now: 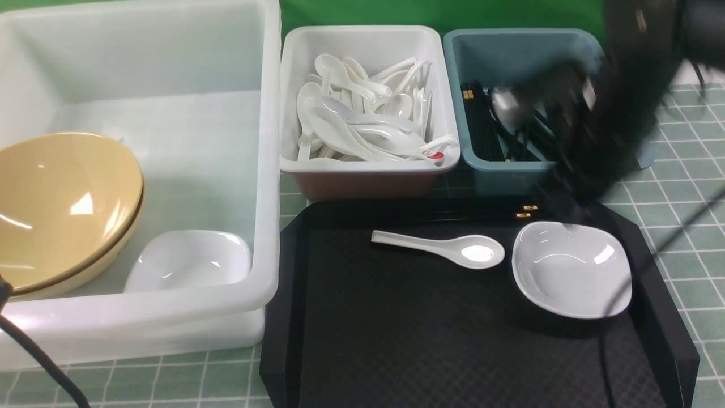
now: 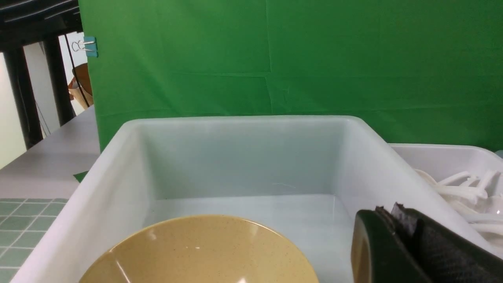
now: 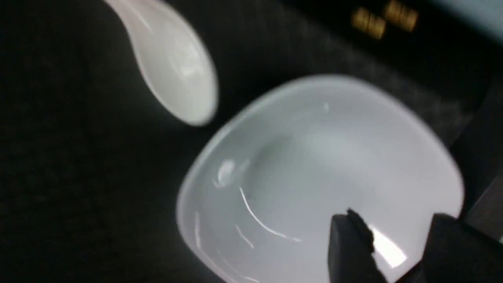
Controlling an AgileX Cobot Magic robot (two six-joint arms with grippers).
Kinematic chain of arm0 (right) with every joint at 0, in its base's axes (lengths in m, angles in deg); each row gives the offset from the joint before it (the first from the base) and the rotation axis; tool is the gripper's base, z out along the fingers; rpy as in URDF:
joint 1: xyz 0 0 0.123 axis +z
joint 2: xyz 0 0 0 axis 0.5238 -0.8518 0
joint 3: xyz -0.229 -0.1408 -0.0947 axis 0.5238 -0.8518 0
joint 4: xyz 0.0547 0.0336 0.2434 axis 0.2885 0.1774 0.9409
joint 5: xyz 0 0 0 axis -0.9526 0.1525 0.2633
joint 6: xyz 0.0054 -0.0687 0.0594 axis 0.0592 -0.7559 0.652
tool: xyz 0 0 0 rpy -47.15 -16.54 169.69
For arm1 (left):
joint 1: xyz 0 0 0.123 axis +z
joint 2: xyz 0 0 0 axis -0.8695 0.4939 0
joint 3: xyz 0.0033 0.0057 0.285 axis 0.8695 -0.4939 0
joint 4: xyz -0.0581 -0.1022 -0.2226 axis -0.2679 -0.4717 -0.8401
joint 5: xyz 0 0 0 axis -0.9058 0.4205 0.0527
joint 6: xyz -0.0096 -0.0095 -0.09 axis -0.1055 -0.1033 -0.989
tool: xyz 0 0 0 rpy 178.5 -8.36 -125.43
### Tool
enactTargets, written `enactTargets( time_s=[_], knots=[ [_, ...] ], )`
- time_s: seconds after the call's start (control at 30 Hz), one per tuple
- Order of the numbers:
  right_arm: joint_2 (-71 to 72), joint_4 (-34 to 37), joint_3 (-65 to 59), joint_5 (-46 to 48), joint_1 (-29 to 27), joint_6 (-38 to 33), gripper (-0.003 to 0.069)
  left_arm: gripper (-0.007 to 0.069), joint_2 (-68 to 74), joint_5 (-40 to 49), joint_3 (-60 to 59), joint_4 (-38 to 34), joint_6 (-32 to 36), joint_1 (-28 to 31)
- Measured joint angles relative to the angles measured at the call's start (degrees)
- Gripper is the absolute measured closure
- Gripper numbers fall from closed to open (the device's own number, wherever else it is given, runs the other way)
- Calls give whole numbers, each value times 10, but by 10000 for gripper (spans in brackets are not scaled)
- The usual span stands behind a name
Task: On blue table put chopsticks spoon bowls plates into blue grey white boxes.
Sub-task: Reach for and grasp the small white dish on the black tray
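Note:
On the black tray lie a white spoon point(image 1: 447, 247), a white plate point(image 1: 572, 266) and black chopsticks point(image 1: 453, 214) along the far rim. My right gripper point(image 1: 566, 198), blurred, hangs just above the plate's far edge. In the right wrist view it point(image 3: 397, 226) is open over the plate point(image 3: 314, 165) with nothing between its jaws, and the spoon point(image 3: 173, 67) lies beside it. The large white box point(image 1: 266, 170) holds two stacked tan bowls point(image 1: 62, 204) and a plate point(image 1: 187, 260). My left gripper point(image 2: 387, 210) is shut and empty above that box's point(image 2: 235, 122) near side, next to the bowls point(image 2: 196, 251).
The small white box point(image 1: 362, 35) is heaped with spoons. The blue-grey box point(image 1: 510, 42) holds several chopsticks point(image 1: 487, 130). The black tray point(image 1: 396, 340) sits in front of both on the checked table point(image 1: 679, 187). A green backdrop stands behind.

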Motion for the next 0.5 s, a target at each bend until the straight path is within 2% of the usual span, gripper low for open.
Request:
enactTargets(
  time_s=[0.07,0.2,0.3,0.37,0.5],
  knots=[
    [4,4,-72,-72,-22,20,389,620,0,0,0,0,-1,-2],
    [1,30,-134,-167,-31,37,396,620,0,0,0,0,-3,-3],
    [-7,59,-144,-185,-16,28,396,620,0,0,0,0,-3,-3],
    [-8,79,-144,-208,16,16,391,620,0,0,0,0,-3,-3],
    [-9,93,-143,-226,56,9,350,620,0,0,-2,1,-1,-3]
  ],
)
